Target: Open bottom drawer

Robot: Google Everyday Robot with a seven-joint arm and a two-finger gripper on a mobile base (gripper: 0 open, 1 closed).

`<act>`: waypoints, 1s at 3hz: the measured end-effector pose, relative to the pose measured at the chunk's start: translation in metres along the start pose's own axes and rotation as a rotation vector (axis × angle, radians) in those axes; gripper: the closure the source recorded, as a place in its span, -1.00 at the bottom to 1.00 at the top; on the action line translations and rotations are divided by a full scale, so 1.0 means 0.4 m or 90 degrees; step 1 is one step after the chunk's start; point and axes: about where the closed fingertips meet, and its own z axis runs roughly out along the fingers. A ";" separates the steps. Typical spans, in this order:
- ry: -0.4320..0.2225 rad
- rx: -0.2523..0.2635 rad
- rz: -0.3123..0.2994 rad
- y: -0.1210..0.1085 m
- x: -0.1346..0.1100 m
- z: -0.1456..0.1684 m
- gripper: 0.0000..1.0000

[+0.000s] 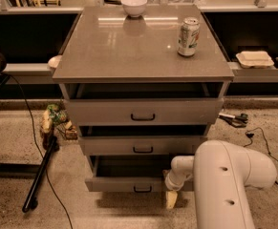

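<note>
The bottom drawer (114, 183) is the lowest of three grey-beige drawers. It stands pulled out a little past the middle drawer (110, 146), and its dark inside shows above its front. Its small dark handle (143, 189) sits at the centre of the front. My gripper (171, 198) is at the right end of that front, slightly below its lower edge and to the right of the handle. My white arm (224, 185) comes in from the lower right and hides the drawer's right corner.
The top drawer (100, 112) also stands slightly out. A soda can (188, 37) and a white bowl (134, 5) sit on the cabinet top (129, 51). A black pole (39, 176), cables and snack bags (52, 120) lie on the floor at left; tools and cables (236, 119) lie at right.
</note>
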 end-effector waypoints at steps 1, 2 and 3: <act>0.017 -0.031 -0.009 0.079 0.004 -0.005 -1.00; 0.015 -0.058 -0.009 0.142 0.018 -0.004 -0.63; 0.016 -0.063 -0.010 0.154 0.018 -0.016 -0.18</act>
